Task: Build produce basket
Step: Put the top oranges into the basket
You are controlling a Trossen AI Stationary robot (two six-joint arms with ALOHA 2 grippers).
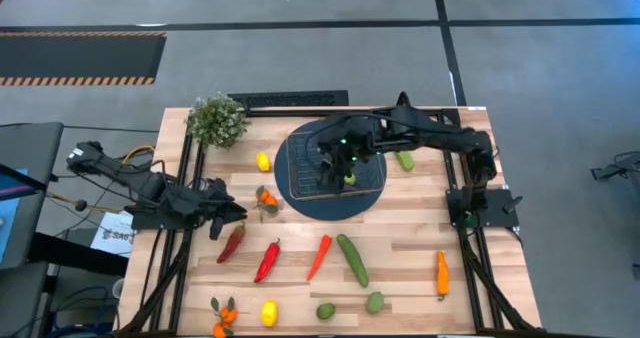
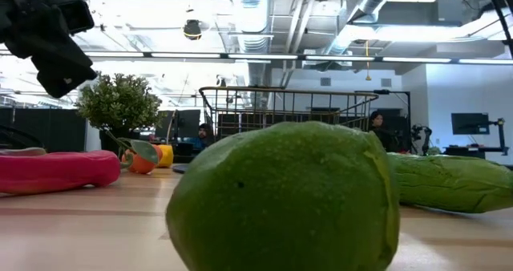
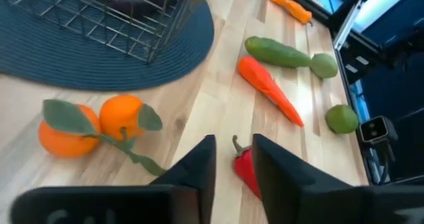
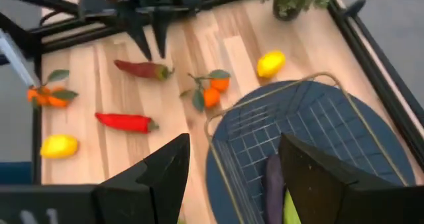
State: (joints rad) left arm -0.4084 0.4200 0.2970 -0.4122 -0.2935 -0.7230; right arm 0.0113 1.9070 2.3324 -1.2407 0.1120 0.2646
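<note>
Basket (image 1: 336, 168) holds an eggplant (image 4: 273, 181) and little else; most produce lies on the table (image 1: 400, 240). Right gripper (image 1: 343, 168) spread above the basket; left gripper (image 1: 226, 219) slightly parted, empty.

Wire metal basket (image 4: 311, 128), woven mat (image 1: 300, 193), pale wood table (image 1: 400, 248)

Only a white sheet of paper (image 1: 112, 238) beside the table's (image 1: 400, 243) left edge carries dark print; its letters are too small to read.
</note>
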